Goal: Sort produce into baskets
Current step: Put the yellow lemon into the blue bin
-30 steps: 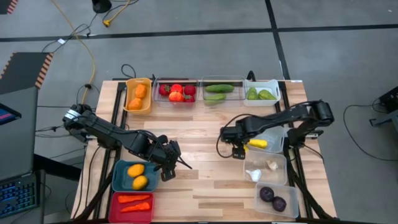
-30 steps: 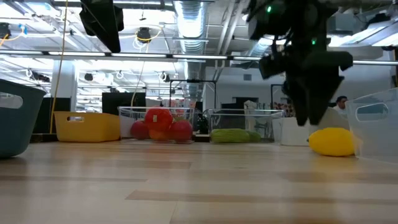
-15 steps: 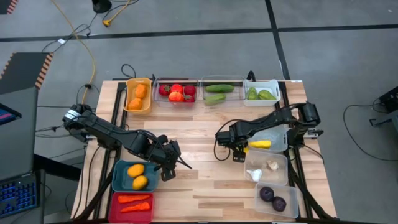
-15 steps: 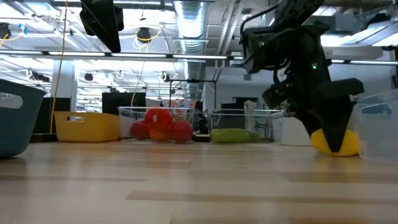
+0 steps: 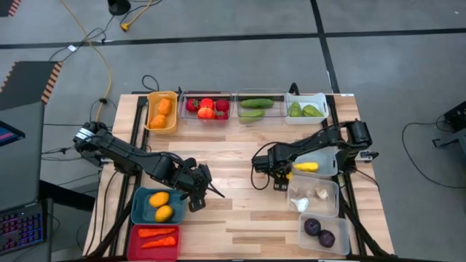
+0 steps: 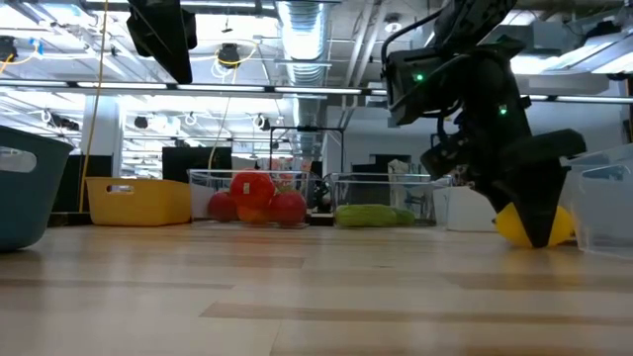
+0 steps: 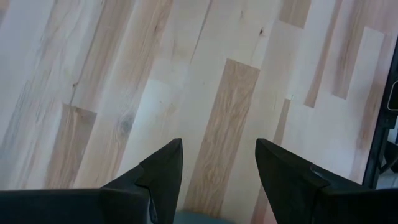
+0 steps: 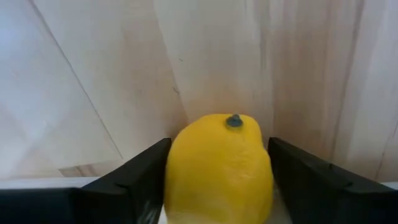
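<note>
From above, caught the right gripper [image 5: 285,173] down at the yellow lemon [image 5: 303,167], long axis lying across the worktop [image 5: 233,145]; low down, saw it just beside a clear bin [image 6: 603,198]; wrist view, had fingers [image 8: 311,174] spread either side, stem end pointing away.

Table top [image 5: 233,138]: pale butcher-block wood in joined strips, grain showing, finish smooth with a low satin sheen. Yellow lemon [image 8: 219,167]: smooth plastic-looking skin, slightly glossy, with a small dark stem nub; it is being flanked by the matt black fingers [image 8: 134,180] of the right gripper [image 5: 282,172]. Left gripper [image 7: 217,171]: the same dull black finish is being shown. Clear bin [image 5: 311,195]: transparent, glossy plastic. Teal bin [image 5: 138,207]: opaque, smooth plastic.
</note>
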Robot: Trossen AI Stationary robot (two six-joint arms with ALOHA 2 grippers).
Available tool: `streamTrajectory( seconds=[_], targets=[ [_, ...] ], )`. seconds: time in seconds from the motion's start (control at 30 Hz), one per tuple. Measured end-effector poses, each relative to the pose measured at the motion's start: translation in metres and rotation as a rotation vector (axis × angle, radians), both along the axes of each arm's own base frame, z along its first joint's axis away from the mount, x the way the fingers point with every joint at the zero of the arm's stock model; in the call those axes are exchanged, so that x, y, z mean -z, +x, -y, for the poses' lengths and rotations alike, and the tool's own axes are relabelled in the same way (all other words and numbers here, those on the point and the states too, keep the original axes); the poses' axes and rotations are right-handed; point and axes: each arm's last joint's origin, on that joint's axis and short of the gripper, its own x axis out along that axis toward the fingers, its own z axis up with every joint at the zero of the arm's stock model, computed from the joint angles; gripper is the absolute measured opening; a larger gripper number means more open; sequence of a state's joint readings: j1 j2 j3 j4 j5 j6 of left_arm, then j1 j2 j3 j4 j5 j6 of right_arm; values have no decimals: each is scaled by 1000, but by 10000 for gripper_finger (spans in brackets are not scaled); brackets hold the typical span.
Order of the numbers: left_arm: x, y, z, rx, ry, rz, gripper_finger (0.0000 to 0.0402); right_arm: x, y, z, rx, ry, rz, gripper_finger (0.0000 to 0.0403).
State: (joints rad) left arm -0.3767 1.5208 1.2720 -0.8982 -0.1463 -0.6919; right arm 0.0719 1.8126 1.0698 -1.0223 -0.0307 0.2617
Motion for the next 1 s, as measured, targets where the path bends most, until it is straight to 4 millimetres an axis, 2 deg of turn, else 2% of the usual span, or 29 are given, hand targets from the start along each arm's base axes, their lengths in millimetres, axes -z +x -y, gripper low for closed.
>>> streamTrajectory(
  seconds=[0.17, 0.33, 0.57, 0.73, 1.0],
  targets=[
    [0, 0, 0, 27, 10, -1, 189, -3, 3, 0, 3, 1, 16, 249],
    [0, 0, 0, 80, 34, -1, 184, -17, 17, -1, 4, 6, 83, 219],
    [-3, -3, -1, 125, 50, 3, 165, -42, 38, -3, 3, 15, 199, 229],
    [-20, -15, -6, 136, 40, 55, 146, -58, 54, -4, 1, 24, 325, 225],
    [-56, -55, -27, 73, 158, 155, 123, -77, 92, -9, -13, 124, 720, 228]
  ],
)
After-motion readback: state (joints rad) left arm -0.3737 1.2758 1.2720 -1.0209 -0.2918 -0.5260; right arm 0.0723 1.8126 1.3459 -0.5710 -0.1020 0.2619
